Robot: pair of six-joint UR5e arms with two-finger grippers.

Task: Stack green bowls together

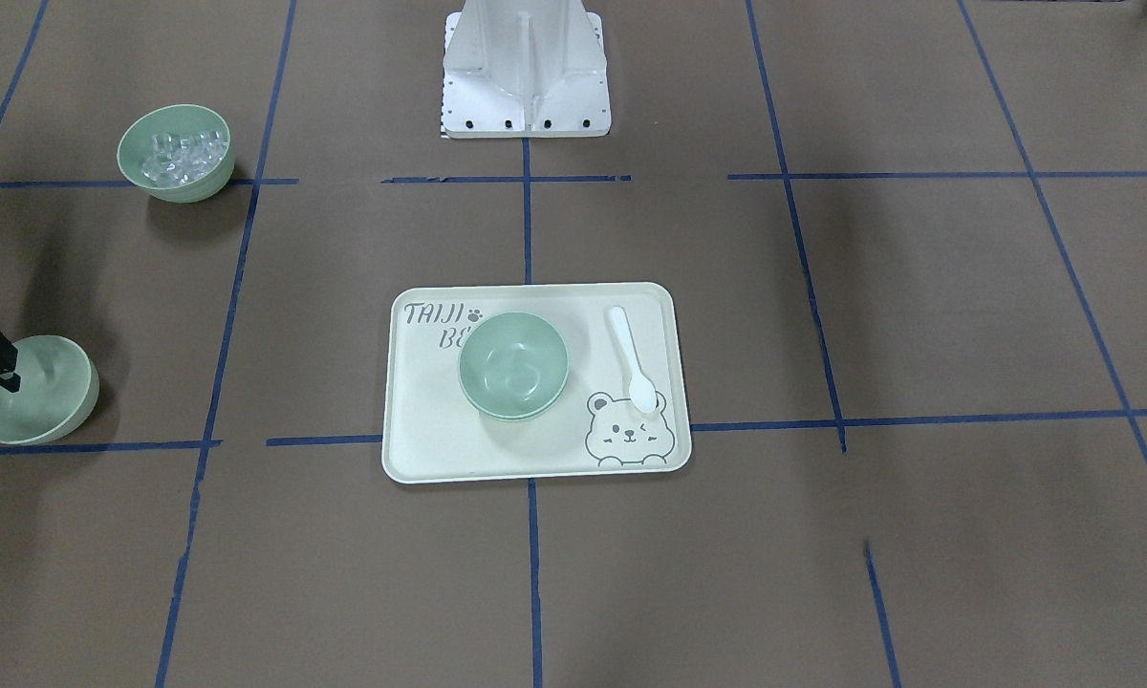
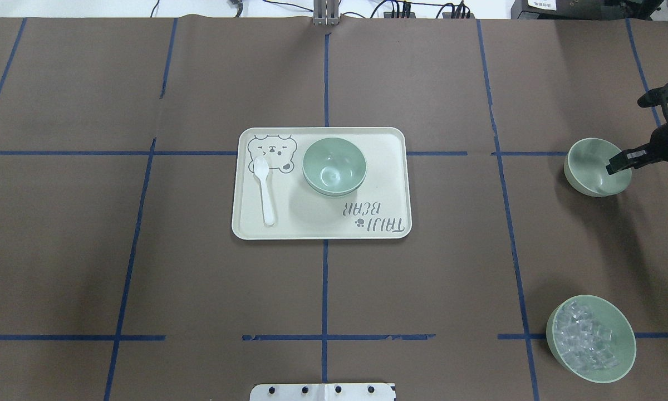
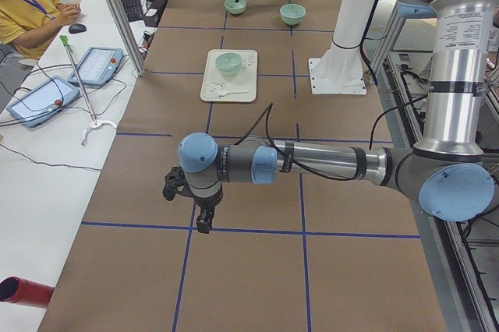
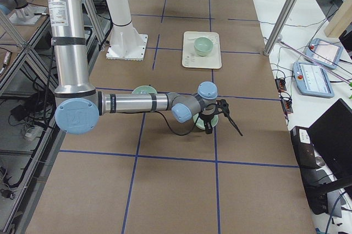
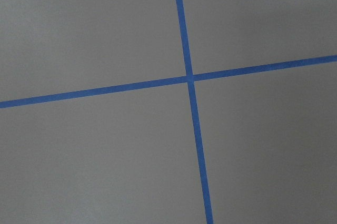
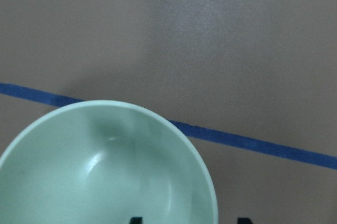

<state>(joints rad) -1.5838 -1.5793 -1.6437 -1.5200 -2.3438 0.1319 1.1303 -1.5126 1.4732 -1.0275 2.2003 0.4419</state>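
Note:
A pale green bowl (image 2: 334,166) sits on the cream tray (image 2: 378,223) in mid-table; a second rim under it shows two bowls nested (image 1: 513,365). A third green bowl (image 2: 590,167) stands alone on the table at the robot's right, also in the front view (image 1: 43,397). My right gripper (image 2: 626,161) is open and straddles this bowl's rim, one finger inside and one outside, as the right wrist view shows (image 6: 189,220). My left gripper (image 3: 204,219) hangs over bare table far from the bowls; I cannot tell whether it is open or shut.
A same-looking green bowl with clear cubes (image 2: 590,338) stands near the robot's right side. A white spoon (image 2: 266,192) lies on the tray. The robot's base plate (image 1: 526,105) sits at the near table edge. An operator (image 3: 23,12) sits beside the table.

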